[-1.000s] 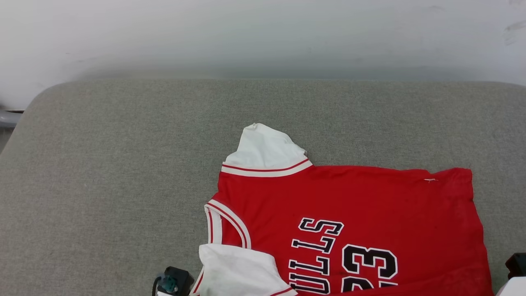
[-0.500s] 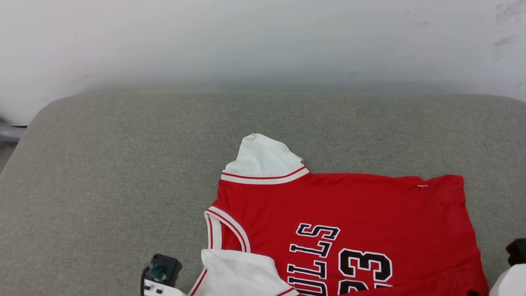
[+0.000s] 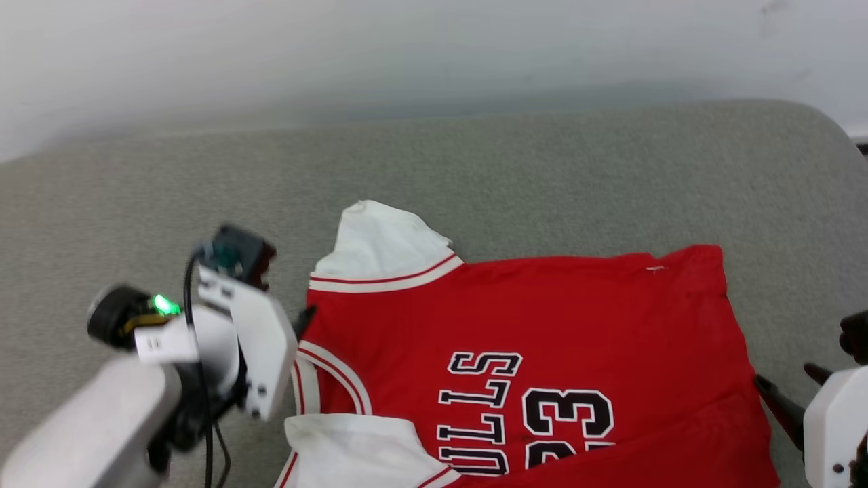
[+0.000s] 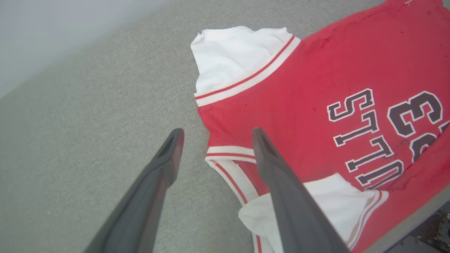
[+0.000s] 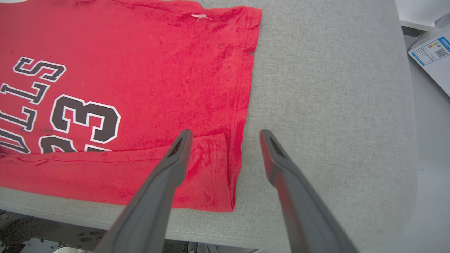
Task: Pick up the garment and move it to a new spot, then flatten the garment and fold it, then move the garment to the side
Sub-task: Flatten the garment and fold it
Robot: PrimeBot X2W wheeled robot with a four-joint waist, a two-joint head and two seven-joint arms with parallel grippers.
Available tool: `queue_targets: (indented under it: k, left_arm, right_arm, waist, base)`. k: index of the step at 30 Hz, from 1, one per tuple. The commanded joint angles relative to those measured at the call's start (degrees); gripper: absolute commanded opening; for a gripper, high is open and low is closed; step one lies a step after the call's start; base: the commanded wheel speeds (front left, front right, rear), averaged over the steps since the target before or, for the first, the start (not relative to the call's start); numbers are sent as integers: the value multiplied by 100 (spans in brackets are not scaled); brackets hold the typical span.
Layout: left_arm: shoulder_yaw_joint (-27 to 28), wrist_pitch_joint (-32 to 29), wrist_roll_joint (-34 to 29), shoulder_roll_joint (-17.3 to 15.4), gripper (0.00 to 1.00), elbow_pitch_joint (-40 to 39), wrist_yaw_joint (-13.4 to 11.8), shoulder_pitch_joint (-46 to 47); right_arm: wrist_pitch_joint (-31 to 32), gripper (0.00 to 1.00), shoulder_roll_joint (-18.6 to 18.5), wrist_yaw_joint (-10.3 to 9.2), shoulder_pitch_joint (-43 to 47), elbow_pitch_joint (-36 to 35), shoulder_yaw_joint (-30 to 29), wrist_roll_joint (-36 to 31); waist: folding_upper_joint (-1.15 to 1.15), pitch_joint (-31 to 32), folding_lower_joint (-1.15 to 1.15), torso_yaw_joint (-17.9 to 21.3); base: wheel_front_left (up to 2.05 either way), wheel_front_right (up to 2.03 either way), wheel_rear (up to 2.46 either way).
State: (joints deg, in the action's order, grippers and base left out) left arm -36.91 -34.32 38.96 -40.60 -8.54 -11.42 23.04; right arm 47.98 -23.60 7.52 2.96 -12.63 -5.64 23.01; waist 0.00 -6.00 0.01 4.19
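Garment (image 3: 542, 318) lies front side up on the grey padded surface (image 3: 475, 156), close to its near edge, neck end toward your left and hem (image 5: 242, 105) toward your right. You can read the black, white-edged lettering and the number 23 (image 3: 566, 413) sideways in the head view. The far white sleeve (image 3: 380, 244) sticks out flat away from you; the near white sleeve (image 3: 352, 447) is folded onto the red front. Along the near edge a strip of the red body is turned over onto itself.

Your left gripper (image 4: 217, 135) has its fingers spread apart and grips nothing. One finger (image 4: 158, 175) is over bare grey fabric, the other (image 4: 277, 175) over the striped neck trim (image 4: 230, 154) and the near sleeve.

Your right gripper (image 5: 225, 135) is likewise spread and empty, straddling the hem at the garment's near right corner, with one finger over the folded red strip and one over grey fabric. Whether any fingertip touches cloth, you cannot tell.
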Motion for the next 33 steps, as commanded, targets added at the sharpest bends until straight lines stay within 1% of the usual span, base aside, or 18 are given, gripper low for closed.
queue_targets:
  k: [1, 5, 8, 12, 14, 17, 19, 23, 27, 31, 33]
  left_arm:
    - [32, -249, 89, 32, 100, 131, 160, 438]
    - [56, -812, 265, 214, 100, 679, 527, 1428]
    - [54, -1142, 462, 447, 100, 1211, 786, 2036]
    - [-96, -1510, 320, 544, 100, 1949, 1028, 2763]
    - [-111, -1537, 254, 623, 100, 2312, 1066, 3018]
    - [-209, -1554, 60, 651, 100, 2827, 1138, 3351]
    - [-220, -1534, 41, 732, 100, 3146, 1159, 3486]
    - [-261, -1502, -44, 755, 100, 3739, 1212, 3700]
    - [-236, -1333, -80, 799, 100, 4167, 1234, 3843]
    - [-110, -1138, 43, 907, 100, 4493, 1214, 3939]
    - [-156, -1173, 44, 931, 100, 4652, 1276, 3932]
  right_arm:
    - [18, 100, 56, -7, -174, -161, 62, 31]
    - [6, 100, 140, -7, -381, -412, 245, 16]
    - [-48, 100, 209, -7, -528, -525, 395, 59]
    - [-120, 100, 272, -7, -665, -592, 494, 82]
    - [-160, 100, 297, -7, -719, -587, 538, 102]
    - [-249, 100, 309, -7, -812, -553, 535, 110]
    - [-312, 100, 302, -7, -854, -522, 559, 91]
    - [-377, 100, 335, -7, -950, -472, 663, 88]
    - [-426, 100, 347, -7, -1038, -432, 729, 74]
    - [-456, 100, 348, -7, -1118, -390, 765, 89]
    - [-462, 100, 303, -7, -1157, -364, 755, 60]
  waist:
    - [0, -339, -1, 318]
    - [0, -672, -1, 593]
    - [0, -898, -1, 781]
    - [0, -1205, -1, 976]
    - [0, -1337, -1, 1070]
    - [0, -1510, -1, 1169]
    - [0, -1606, -1, 1211]
    - [0, -1760, -1, 1277]
    - [0, -1899, -1, 1306]
    - [0, -2017, -1, 1305]
    - [0, -2054, -1, 1292]
  base:
    - [0, 0, 0]
    - [0, 0, 0]
    - [0, 0, 0]
    - [0, 0, 0]
    - [0, 0, 0]
    - [0, 0, 0]
    - [0, 0, 0]
    - [0, 0, 0]
    - [0, 0, 0]
    - [0, 0, 0]
    - [0, 0, 0]
